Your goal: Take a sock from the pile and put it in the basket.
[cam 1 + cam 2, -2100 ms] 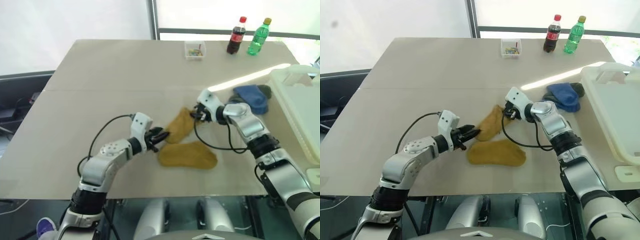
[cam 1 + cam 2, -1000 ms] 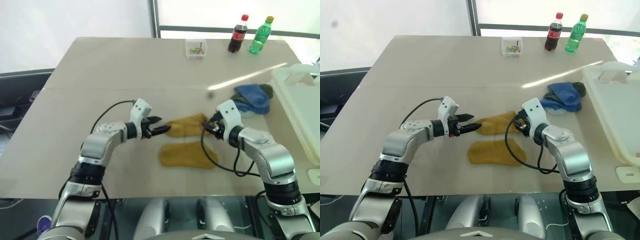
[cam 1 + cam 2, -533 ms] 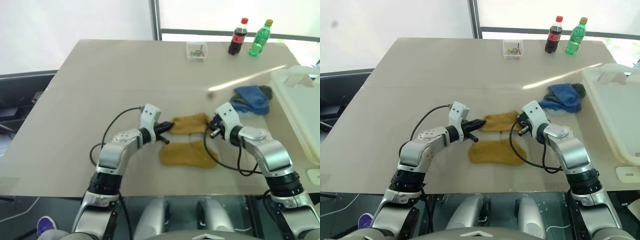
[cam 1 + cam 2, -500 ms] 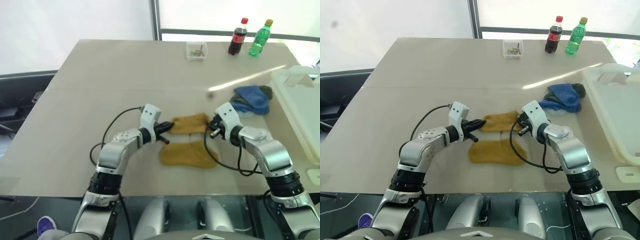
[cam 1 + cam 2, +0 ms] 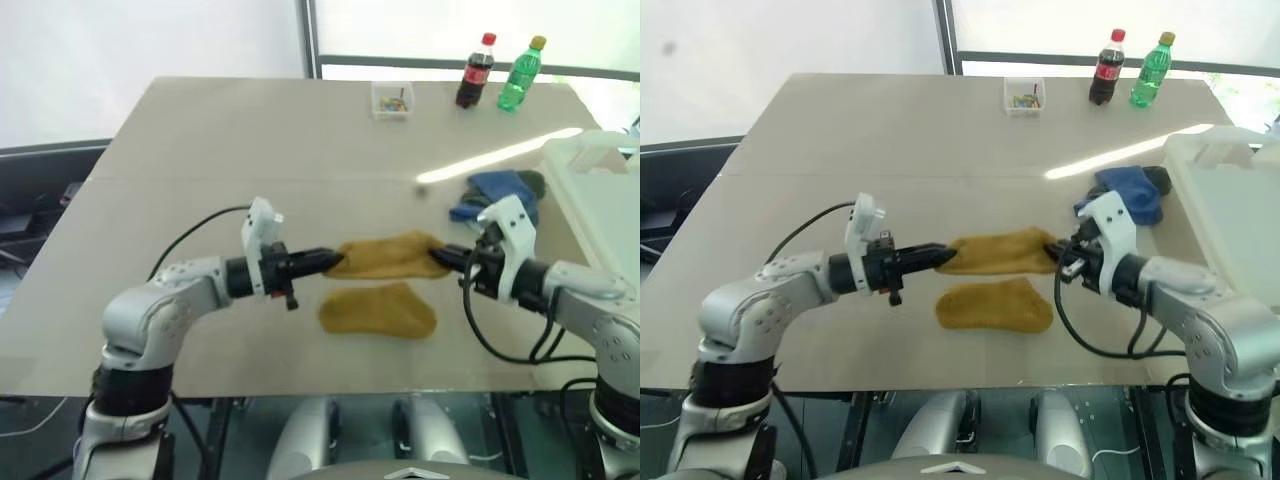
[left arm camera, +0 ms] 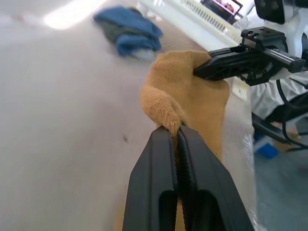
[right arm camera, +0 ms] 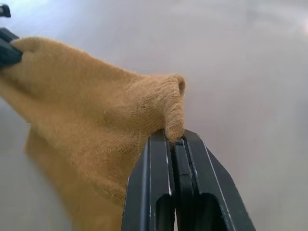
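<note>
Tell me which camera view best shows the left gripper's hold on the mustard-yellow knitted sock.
The left wrist view: the left gripper is shut on a bunched end of the mustard-yellow knitted sock, seen close up. The eye views show that sock stretched between both grippers, the pinch small. The right wrist view shows the right gripper on the other end.

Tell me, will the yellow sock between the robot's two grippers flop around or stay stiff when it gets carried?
Probably floppy, though the yellow sock is stretched between the left gripper and right gripper. Likely light too, since thin fingertip pinches hold it. It shouldn't slip easily; the knit looks fuzzy.
</note>
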You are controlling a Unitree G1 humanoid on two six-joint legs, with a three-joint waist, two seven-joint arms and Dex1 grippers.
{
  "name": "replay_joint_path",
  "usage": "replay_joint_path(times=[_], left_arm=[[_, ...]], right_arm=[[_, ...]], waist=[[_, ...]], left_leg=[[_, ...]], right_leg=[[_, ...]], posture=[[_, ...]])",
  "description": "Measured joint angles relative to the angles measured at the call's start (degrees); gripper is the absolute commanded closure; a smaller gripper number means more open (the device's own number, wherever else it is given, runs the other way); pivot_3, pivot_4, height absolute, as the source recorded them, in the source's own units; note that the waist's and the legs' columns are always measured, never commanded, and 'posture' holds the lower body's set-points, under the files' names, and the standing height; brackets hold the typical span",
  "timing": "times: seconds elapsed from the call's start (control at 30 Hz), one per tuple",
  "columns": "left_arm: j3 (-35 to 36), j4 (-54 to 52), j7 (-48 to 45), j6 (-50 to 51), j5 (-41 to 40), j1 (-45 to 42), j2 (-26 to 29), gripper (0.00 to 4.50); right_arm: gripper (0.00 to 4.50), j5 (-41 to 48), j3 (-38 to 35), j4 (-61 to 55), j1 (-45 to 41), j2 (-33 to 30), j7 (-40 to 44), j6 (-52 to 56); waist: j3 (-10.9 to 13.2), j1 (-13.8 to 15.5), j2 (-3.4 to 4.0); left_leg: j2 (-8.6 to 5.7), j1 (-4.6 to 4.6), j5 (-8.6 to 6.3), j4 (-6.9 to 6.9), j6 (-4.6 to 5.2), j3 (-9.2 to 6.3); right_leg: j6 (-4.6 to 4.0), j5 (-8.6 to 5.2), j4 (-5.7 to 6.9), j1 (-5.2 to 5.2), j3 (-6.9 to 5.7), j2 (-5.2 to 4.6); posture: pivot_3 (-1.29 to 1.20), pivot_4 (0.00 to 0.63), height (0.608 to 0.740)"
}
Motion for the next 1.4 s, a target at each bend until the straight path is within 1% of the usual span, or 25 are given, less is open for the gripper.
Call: replay_joint_path(times=[0.07, 0.13, 0.23, 0.47, 0.7, 0.83, 0.9, 0.93, 0.97, 1.03, 1.07, 1.13, 1.17, 1.27, 1.3, 1.33, 1.4], left_arm=[[-0.32, -1.96, 0.02, -0.35, -0.29, 2.60, 0.84, 4.43], [-0.89, -2.24, 0.00, -1.77, 0.35, 3.57, 1.02, 4.43], [-2.57, -1.24, 0.38, -6.78, 2.81, 4.21, -0.89, 4.43], [-4.52, 1.81, 1.19, -11.60, 6.48, 5.70, -1.54, 4.43], [-5.45, 2.02, 1.19, -12.26, 8.49, 8.61, 0.28, 4.43], [-6.00, 2.05, 1.25, -12.45, 9.24, 8.73, 0.62, 4.43], [-6.48, 2.11, 1.32, -12.45, 9.28, 8.81, 0.57, 3.78], [-6.77, 2.18, 1.36, -12.44, 9.46, 8.85, 0.51, 3.56], [-7.01, 2.25, 1.34, -12.40, 9.57, 8.91, 0.53, 3.12], [-7.27, 2.27, 1.23, -12.22, 9.60, 9.13, 0.70, 2.42], [-7.26, 2.27, 1.26, -12.24, 9.67, 9.17, 0.76, 1.78], [-7.23, 2.27, 1.27, -12.33, 9.76, 9.58, 1.10, 0.96], [-7.03, 2.27, 1.21, -12.55, 9.58, 10.01, 1.09, 0.45], [-5.33, 2.20, -0.94, -14.07, 8.29, 12.02, 1.16, 0.45], [-4.11, 2.13, -2.13, -15.36, 7.69, 13.11, 1.51, 0.41], [-2.30, 2.11, -3.76, -17.12, 7.31, 14.49, 2.34, 0.39], [-1.23, 2.10, -5.44, -19.19, 7.36, 15.88, 2.97, 0.39]], right_arm=[[4.50, 0.82, 0.20, -3.60, 4.51, 0.80, -1.44, 0.68], [4.50, 0.78, 0.54, -5.10, 6.72, 1.18, -3.02, 0.60], [4.50, -1.52, 3.54, -5.57, 9.49, 0.80, -6.64, -1.69], [4.50, -2.98, 6.69, -5.33, 10.39, 0.12, -8.85, -5.22], [4.50, -4.76, 10.99, -4.50, 12.91, -0.96, -9.73, -9.24], [4.50, -5.79, 12.95, -2.76, 13.89, -1.79, -9.99, -11.71], [4.50, -6.65, 14.27, -1.79, 14.06, -1.92, -10.13, -13.04], [4.50, -7.09, 14.96, -0.93, 14.17, -1.92, -10.18, -13.96], [4.50, -7.47, 15.55, -0.26, 14.31, -1.94, -10.22, -14.54], [4.50, -8.05, 16.41, 0.00, 14.51, -2.27, -10.19, -15.78], [4.50, -8.39, 16.80, 0.13, 14.52, -2.92, -10.12, -16.39], [4.50, -8.99, 17.15, 0.30, 14.95, -3.69, -9.90, -17.73], [4.50, -9.24, 17.26, 0.37, 15.52, -4.12, -9.51, -19.00], [4.50, -8.85, 16.90, 0.33, 16.61, -5.71, -7.54, -20.88], [4.19, -8.45, 16.35, 0.24, 16.89, -6.80, -6.38, -21.46], [3.78, -8.06, 15.47, 0.14, 17.08, -8.32, -4.83, -22.33], [3.10, -7.70, 15.10, 0.09, 17.05, -9.89, -3.32, -23.40]], waist=[[0.00, 0.13, 0.00], [0.00, 0.16, 0.00], [-0.01, 0.29, -0.01], [0.00, 0.38, -0.01], [0.00, 0.38, -0.02], [0.00, 0.48, -0.02], [0.00, 0.55, -0.03], [0.00, 0.60, -0.03], [0.00, 0.62, -0.03], [0.00, 0.63, -0.02], [0.00, 0.65, -0.03], [0.00, 0.70, -0.03], [0.00, 0.79, -0.03], [0.01, 0.82, -0.03], [0.01, 0.80, -0.03], [0.01, 0.87, -0.03], [0.01, 0.91, -0.02]], left_leg=[[0.00, 0.03, 0.00, 0.00, 0.00, 0.00], [-0.01, 0.05, 0.01, 0.00, 0.00, 0.03], [-0.01, 0.17, 0.01, 0.01, -0.01, 0.12], [0.01, 0.16, 0.01, -0.01, 0.00, 0.16], [0.02, 0.16, 0.01, -0.01, 0.01, 0.16], [0.01, 0.16, 0.01, -0.01, 0.01, 0.16], [0.01, 0.16, 0.01, -0.01, 0.01, 0.17], [0.01, 0.16, 0.01, -0.01, 0.01, 0.16], [0.01, 0.16, 0.01, -0.01, 0.01, 0.17], [0.02, 0.16, 0.01, -0.01, 0.01, 0.17], [0.02, 0.16, 0.01, -0.01, 0.01, 0.17], [0.02, 0.16, 0.01, -0.01, 0.01, 0.17], [0.02, 0.16, 0.00, -0.01, 0.01, 0.17], [0.03, 0.16, 0.00, -0.01, 0.01, 0.17], [0.04, 0.16, 0.00, -0.01, 0.01, 0.18], [0.06, 0.17, 0.00, -0.01, 0.01, 0.15], [0.06, 0.18, 0.00, -0.02, 0.01, 0.15]], right_leg=[[-0.10, -0.06, 0.01, 0.01, 0.01, -0.01], [-0.23, -0.13, 0.01, 0.02, 0.04, -0.01], [-0.23, -0.14, 0.01, 0.04, 0.10, -0.01], [-0.23, -0.14, 0.02, 0.03, 0.07, 0.05], [-0.22, -0.15, 0.01, 0.03, 0.04, 0.04], [-0.22, -0.15, 0.01, 0.03, 0.02, 0.04], [-0.22, -0.15, 0.01, 0.03, 0.02, 0.05], [-0.22, -0.15, 0.01, 0.03, 0.01, 0.05], [-0.22, -0.15, 0.01, 0.03, 0.00, 0.06], [-0.22, -0.15, 0.01, 0.03, 0.00, 0.07], [-0.22, -0.15, 0.01, 0.02, 0.00, 0.07], [-0.22, -0.15, 0.01, 0.03, 0.00, 0.06], [-0.21, -0.16, 0.01, 0.03, 0.00, 0.06], [-0.21, -0.16, 0.00, 0.02, 0.00, 0.05], [-0.21, -0.16, -0.01, 0.02, 0.00, 0.05], [-0.22, -0.16, -0.01, 0.01, 0.00, 0.04], [-0.22, -0.16, -0.03, 0.02, 0.02, 0.03]], posture=[[0.00, 0.150, 0.729], [0.00, 0.150, 0.729], [0.00, 0.150, 0.729], [0.00, 0.150, 0.729], [0.00, 0.150, 0.729], [0.00, 0.150, 0.729], [0.00, 0.150, 0.729], [0.00, 0.150, 0.729], [0.00, 0.150, 0.729], [0.00, 0.150, 0.729], [0.00, 0.150, 0.729], [0.00, 0.150, 0.729], [0.00, 0.150, 0.729], [0.00, 0.150, 0.729], [0.00, 0.150, 0.729], [0.00, 0.150, 0.729], [0.00, 0.150, 0.729]])
